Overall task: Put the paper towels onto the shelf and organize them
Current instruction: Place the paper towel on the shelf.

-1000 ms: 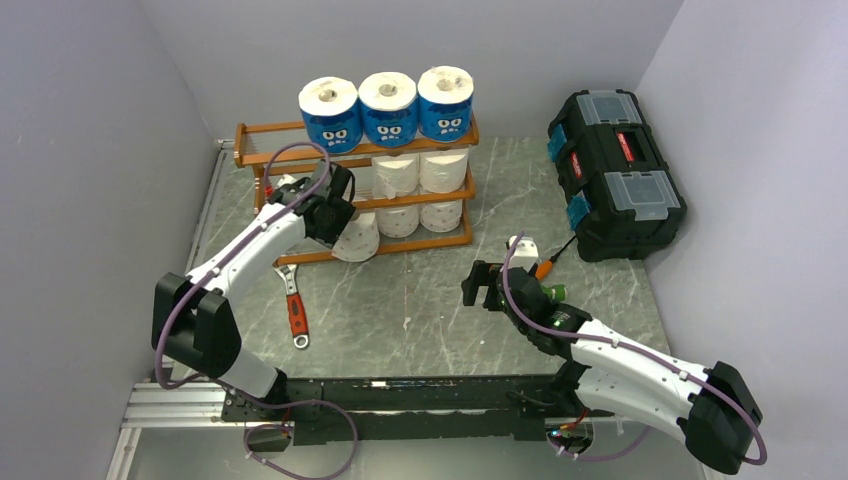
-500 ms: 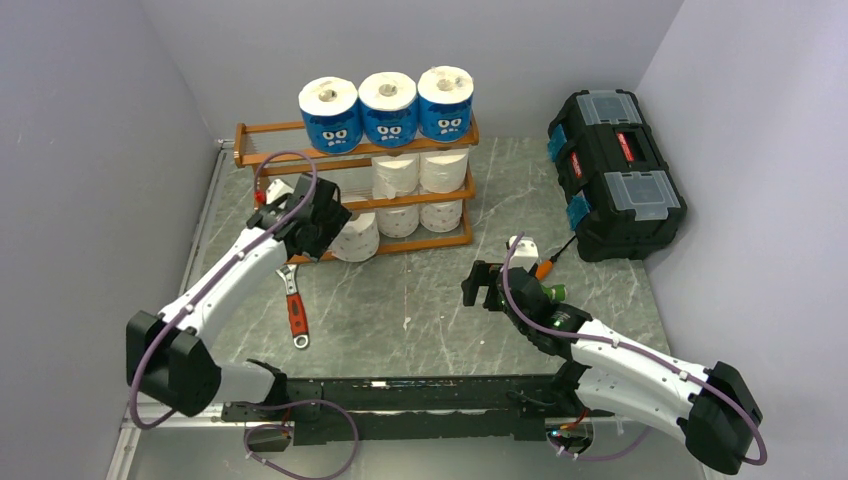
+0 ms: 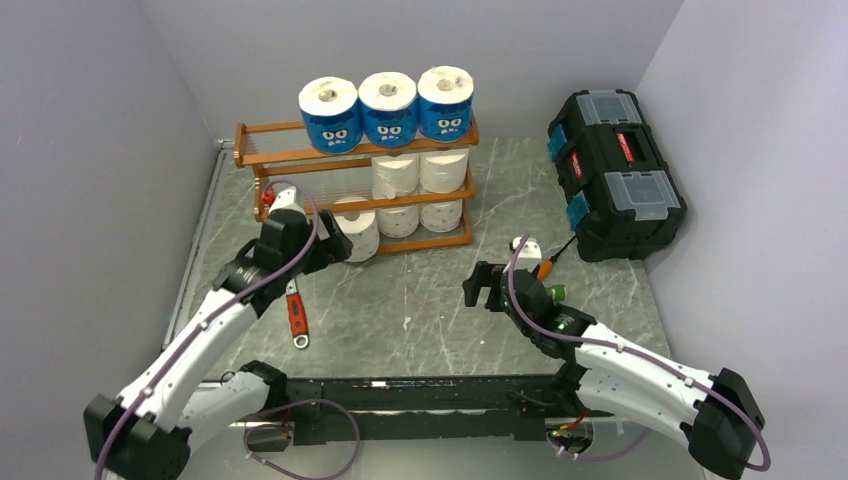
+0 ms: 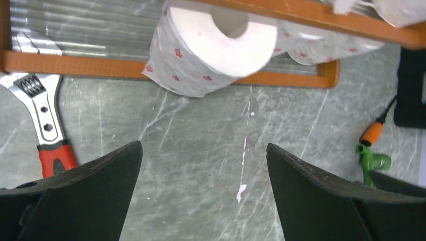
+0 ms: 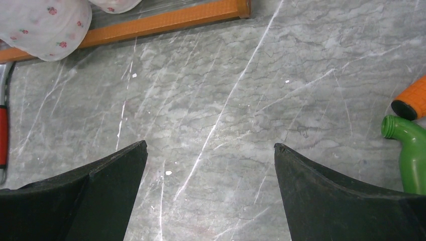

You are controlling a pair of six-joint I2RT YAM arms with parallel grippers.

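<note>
The shelf (image 3: pixel 280 157) stands at the back left of the table. Three blue-wrapped paper towels (image 3: pixel 388 108) sit on its top tier, and white rolls fill the right half of the middle (image 3: pixel 420 173) and bottom (image 3: pixel 420 216) tiers. One more white roll (image 3: pixel 358 232) leans tilted over the bottom tier's front rail; in the left wrist view this roll (image 4: pixel 216 50) pokes out past the orange rail. My left gripper (image 3: pixel 330 247) (image 4: pixel 203 150) is open just in front of it, holding nothing. My right gripper (image 3: pixel 478 285) (image 5: pixel 211 145) is open over bare table.
A red-handled wrench (image 3: pixel 295 310) (image 4: pixel 45 130) lies on the table beside my left arm. A black toolbox (image 3: pixel 615 170) stands at the right. An orange-handled tool (image 3: pixel 548 265) and a green piece (image 5: pixel 407 145) lie near my right gripper.
My left gripper has opened, let go of the tilted roll and drawn back toward the near left. The roll stays leaning on the bottom tier. The right arm has not moved.
</note>
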